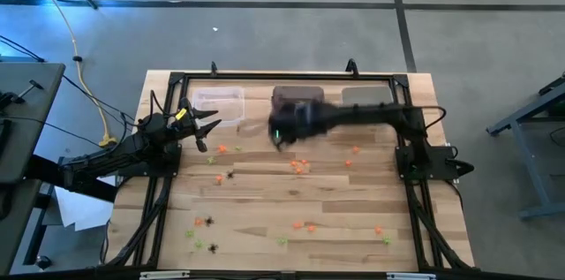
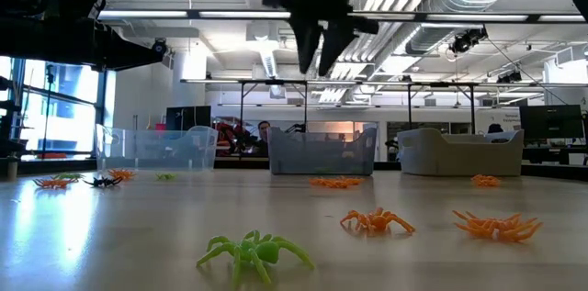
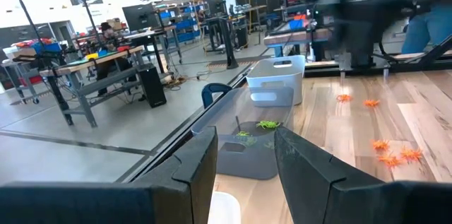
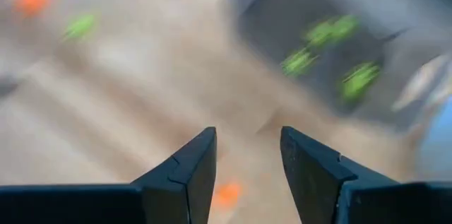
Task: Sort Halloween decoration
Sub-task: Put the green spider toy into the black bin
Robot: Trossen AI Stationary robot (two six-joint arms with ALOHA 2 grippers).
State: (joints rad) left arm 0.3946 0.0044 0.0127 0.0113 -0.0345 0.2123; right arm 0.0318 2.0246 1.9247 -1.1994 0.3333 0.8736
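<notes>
The Halloween decoration lies scattered over the wooden table: orange trinkets [image 1: 300, 166], lime-green ones [image 1: 282, 241] and black spiders [image 1: 208, 221]. More green ones lie in the middle bin [image 3: 258, 125], which also shows in the right wrist view [image 4: 332, 47]. My right gripper [image 1: 278, 134] hangs open above the table, by the middle bin [image 1: 297, 99], with nothing between its fingers [image 4: 247, 153]. My left gripper [image 1: 207, 125] waits open and level at the table's left side, near the left bin.
Three bins stand in a row along the table's far edge, the third [image 1: 366, 96] at the right. A black frame [image 1: 265, 77] runs around the table. In the low view a green spider [image 2: 255, 252] and orange ones [image 2: 377, 222] lie near the front edge.
</notes>
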